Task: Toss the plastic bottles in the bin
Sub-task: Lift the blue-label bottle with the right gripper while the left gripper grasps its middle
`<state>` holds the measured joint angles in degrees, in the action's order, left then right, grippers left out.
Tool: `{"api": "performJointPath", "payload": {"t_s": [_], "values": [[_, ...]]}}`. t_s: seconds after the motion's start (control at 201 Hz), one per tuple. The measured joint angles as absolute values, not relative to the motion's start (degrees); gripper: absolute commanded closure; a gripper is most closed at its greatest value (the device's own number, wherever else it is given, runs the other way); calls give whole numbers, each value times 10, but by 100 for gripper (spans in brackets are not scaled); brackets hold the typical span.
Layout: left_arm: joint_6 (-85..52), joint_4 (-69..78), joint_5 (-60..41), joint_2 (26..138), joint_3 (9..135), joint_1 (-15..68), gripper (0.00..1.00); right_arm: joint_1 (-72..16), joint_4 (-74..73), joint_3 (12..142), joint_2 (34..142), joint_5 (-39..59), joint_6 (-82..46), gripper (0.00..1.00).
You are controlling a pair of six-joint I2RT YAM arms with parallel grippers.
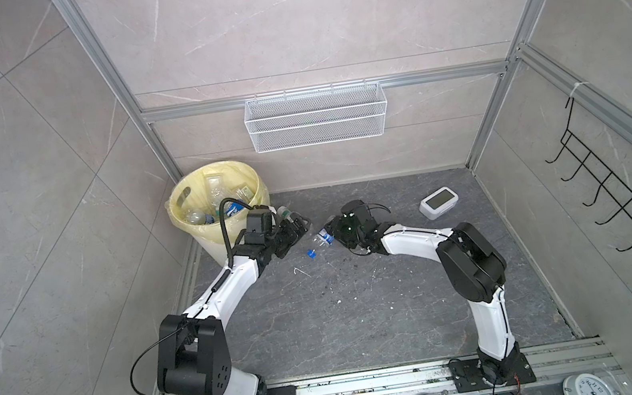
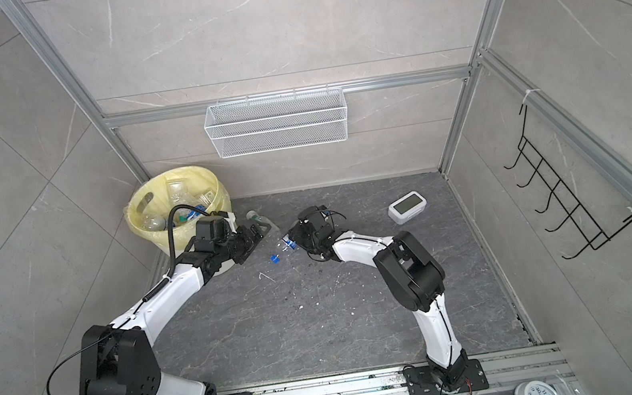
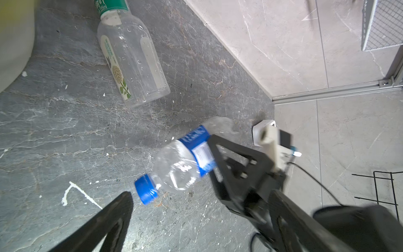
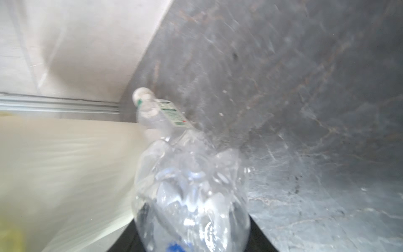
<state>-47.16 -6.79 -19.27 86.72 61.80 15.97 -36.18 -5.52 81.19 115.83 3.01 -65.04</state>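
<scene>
Surface: dark grey veined worktop (image 1: 363,305), scuffed, with white flecks and one white scratch near the middle.
Room: light grey tile walls with an aluminium frame (image 1: 316,92) round the cell. Both arm bases are bolted to a rail (image 1: 374,383) at the front edge.
Wall fittings: white mesh basket (image 1: 315,116) on the back wall, black wire hook rack (image 1: 606,183) on the right wall.
Clutter: white digital clock (image 1: 438,202) on the worktop, right of both grippers and apart from them.
Bin: cream bin (image 1: 202,239) with a yellow liner in the back-left corner. Several bottles in the bin (image 1: 199,217).
On the slab: green-label bottle (image 3: 130,61), clear, lies on its side just beside the bin. Nothing grips it.
In the jaws: blue-cap bottle (image 3: 178,168), crumpled clear with a blue label, is mid-worktop, cap pointing at the left arm's side. Can't tell if it touches the slab.
Obstruction: in both top views the left wrist and its cable overlap the bin's near rim, and the left gripper (image 1: 302,232) covers part of the green-label bottle.
Left arm: elbow bent, reaching forward past the bin. Jaws spread wide, nothing between them.
Right arm: forearm low, reaching in toward the middle. The right gripper (image 1: 332,236) faces the left one, jaws narrow and clamped on the blue-cap bottle at its label.
Right wrist view: smeared, with the held bottle filling the near field.
</scene>
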Motion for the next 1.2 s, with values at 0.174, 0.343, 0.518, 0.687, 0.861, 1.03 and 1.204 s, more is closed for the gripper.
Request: {"api": "performJointPath", "payload": {"t_s": [0.174,0.343,0.518,0.687,0.861,1.03,1.204], "values": [[-472,-65,-217,885,621,160,5,-347,-41,812,1106,52,-603,54],[-472,-55,-247,898,626,164,9,-339,-34,811,1087,76,-573,54],[-472,-37,-273,907,628,171,12,-338,-25,809,1081,99,-561,54],[-472,-20,-296,911,629,177,15,-329,-20,811,1079,126,-556,54],[-469,-14,-308,913,630,184,20,-324,-7,832,1079,148,-548,53],[-464,-11,-318,913,639,190,24,-322,0,843,1079,160,-537,52],[-458,-4,-322,913,645,195,26,-317,9,856,1079,175,-528,51]]}}
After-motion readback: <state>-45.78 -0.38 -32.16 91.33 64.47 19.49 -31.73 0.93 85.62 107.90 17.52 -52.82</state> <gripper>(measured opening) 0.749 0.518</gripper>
